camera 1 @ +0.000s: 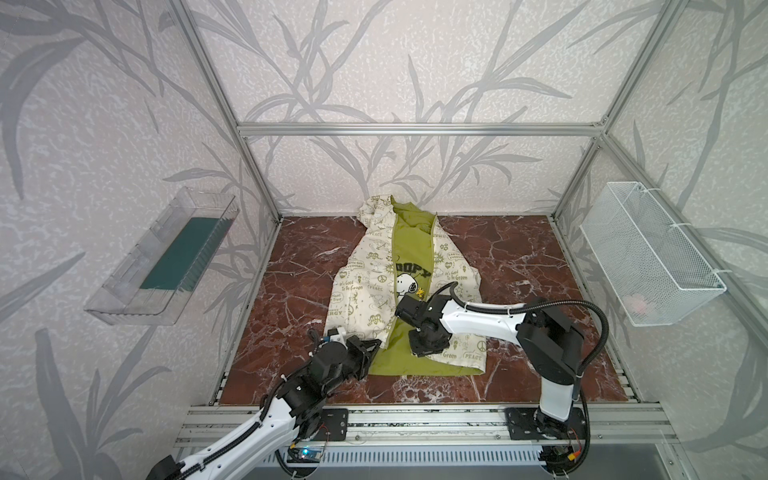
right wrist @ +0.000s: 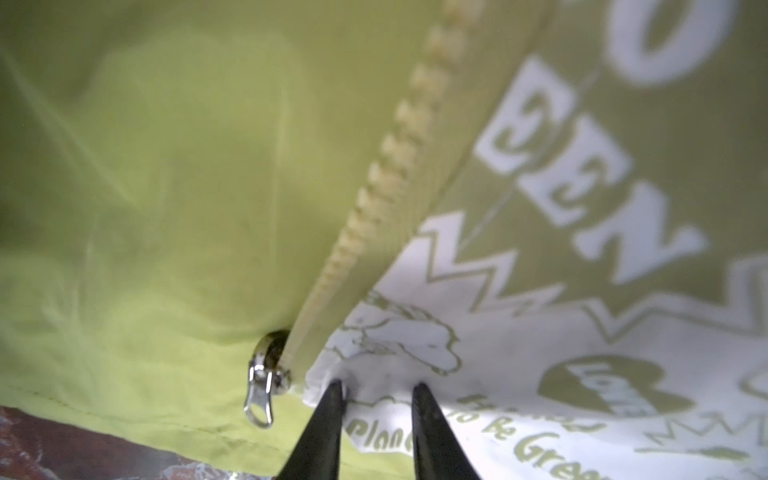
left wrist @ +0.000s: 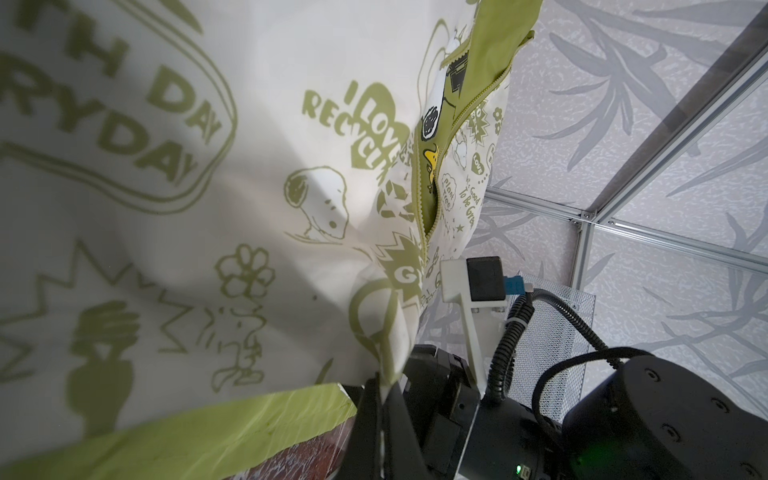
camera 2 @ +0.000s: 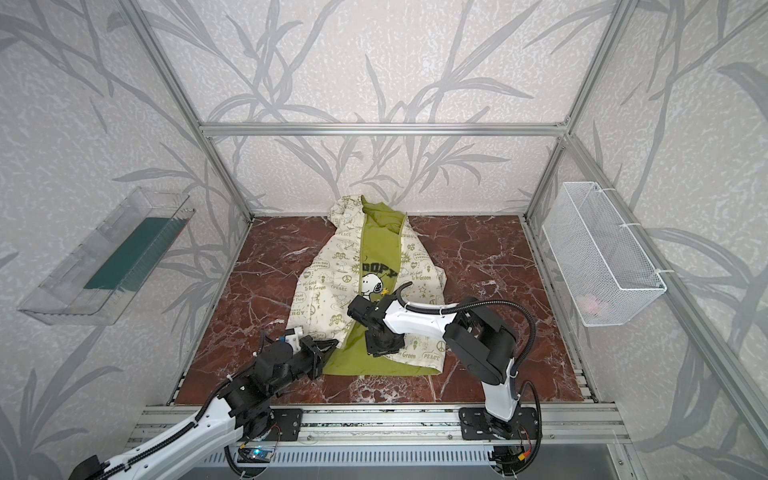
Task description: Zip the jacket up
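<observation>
"Two grippers are on the cloth. How does the left gripper (left wrist: 386, 384) stand?"

"Closed tight. Its fingers (left wrist: 401, 419) pinch the bottom corner of one cream front panel of the jacket (camera 1: 365, 286), over the near-left part of the table (camera 1: 519, 257)."

"And the right gripper (right wrist: 376, 386)?"

"It points straight down over the table's near middle. Its jaws stand a little apart, and both black fingertips (right wrist: 422, 395) press on the other cream panel, close to that panel's edge. I see nothing clamped between them."

"Where is the slider (right wrist: 272, 365)?"

"Just beside those tips, not touching them. It sits at the low end of the tooth row (right wrist: 390, 137). Its silver pull tab (right wrist: 259, 401) lies on the green lining (right wrist: 145, 187), and a strip of table shows just past the lining's hem."

"So the zip is undone?"

"Yes. In both top views the front gapes from hem to hood, and the lining shows as a long green strip with a cartoon dog printed on it."

"Where does the jacket lie?"

"On its back in the middle of the table, with the hood (camera 1: 376, 212) at the table's far edge and the hem toward its near edge."

"Anything else around?"

"A clear tray (camera 1: 166, 257) hangs on the wall off the table's left side. A white wire basket (camera 1: 648, 257) hangs off its right side. Both are well apart from the cloth."
</observation>
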Motion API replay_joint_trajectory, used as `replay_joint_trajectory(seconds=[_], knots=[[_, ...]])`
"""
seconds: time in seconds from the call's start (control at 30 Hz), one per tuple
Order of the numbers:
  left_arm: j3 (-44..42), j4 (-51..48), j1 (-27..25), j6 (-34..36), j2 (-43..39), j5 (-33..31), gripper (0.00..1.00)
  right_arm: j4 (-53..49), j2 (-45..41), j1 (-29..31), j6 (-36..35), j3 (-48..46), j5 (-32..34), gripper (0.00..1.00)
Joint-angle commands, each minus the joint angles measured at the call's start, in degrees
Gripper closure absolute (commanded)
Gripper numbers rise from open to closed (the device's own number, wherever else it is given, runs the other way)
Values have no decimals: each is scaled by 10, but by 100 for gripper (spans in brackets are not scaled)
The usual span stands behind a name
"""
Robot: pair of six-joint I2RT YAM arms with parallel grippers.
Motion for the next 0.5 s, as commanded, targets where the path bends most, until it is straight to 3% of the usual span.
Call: replay_joint_trajectory(seconds=[0.0, 0.13, 0.47], knots=[[12, -9, -1, -2, -4, -2, 100, -6, 5, 4, -14, 10, -6, 65], [12, -11, -1, -1, -6, -4, 100, 9, -1, 21, -17, 11, -19, 61], [11, -13, -1, -2, -7, -4, 100, 7, 16, 21, -8, 19, -12, 60]])
